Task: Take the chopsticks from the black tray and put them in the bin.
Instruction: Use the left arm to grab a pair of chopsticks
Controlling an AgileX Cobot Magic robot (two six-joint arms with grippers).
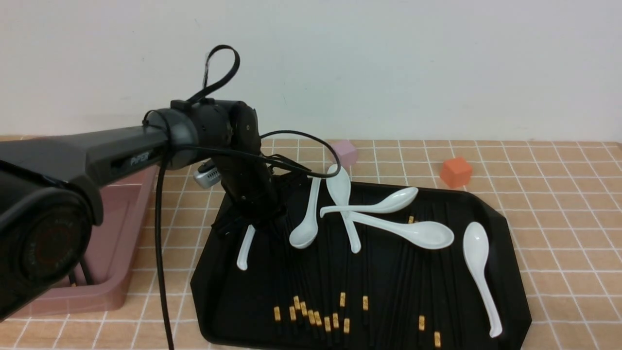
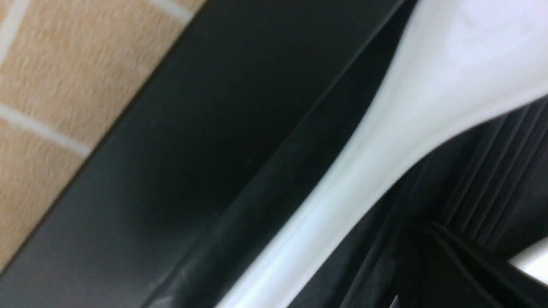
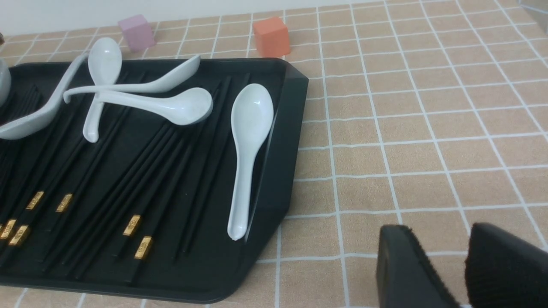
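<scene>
Left gripper (image 1: 252, 221) closed down among chopsticks (image 1: 320, 291), grip unconfirmed; risks dragging adjacent white spoon (image 1: 246, 248) on lifting.

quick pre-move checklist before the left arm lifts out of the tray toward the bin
1. Left gripper closed: ok, shut low over the far-left part of the black tray.
2. Chopsticks actually held: cannot tell, the arm hides the fingertips and the left wrist view is a blur.
3. No soup spoon caught: cannot tell, a white spoon lies right beside the gripper and fills the left wrist view.
4. Bin reachable: ok, it sits just left of the tray, open side up.
5. Right gripper out of the way: ok, it is over bare table beside the tray, jaws slightly apart.
6. Work left: many chopsticks lie in the tray.
</scene>
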